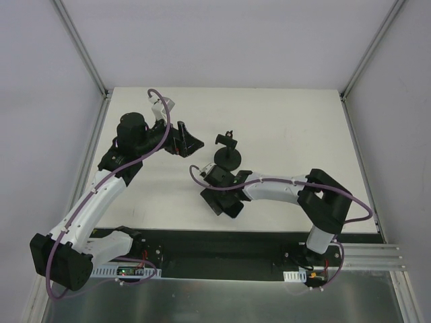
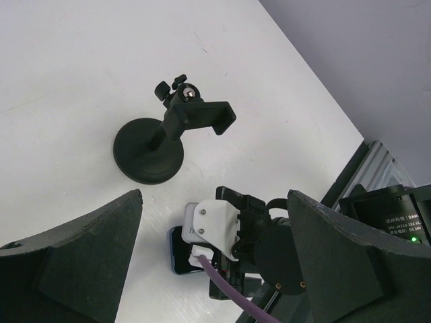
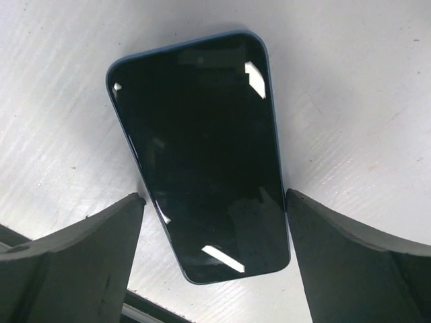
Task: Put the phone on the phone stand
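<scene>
Squarely beneath right tool [image 3: 214, 197], phone [image 3: 202, 155], flat

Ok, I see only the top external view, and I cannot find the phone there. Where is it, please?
Observer: The right wrist view shows it. The phone lies flat on the table, screen up, with the open right claw on either side of it.
Operator: Is the stand ready to receive it?
Observer: Yes. In the left wrist view the phone stand is upright and its cradle holds nothing.
Operator: And the left claw?
Observer: The left claw is open and holds nothing.
</scene>
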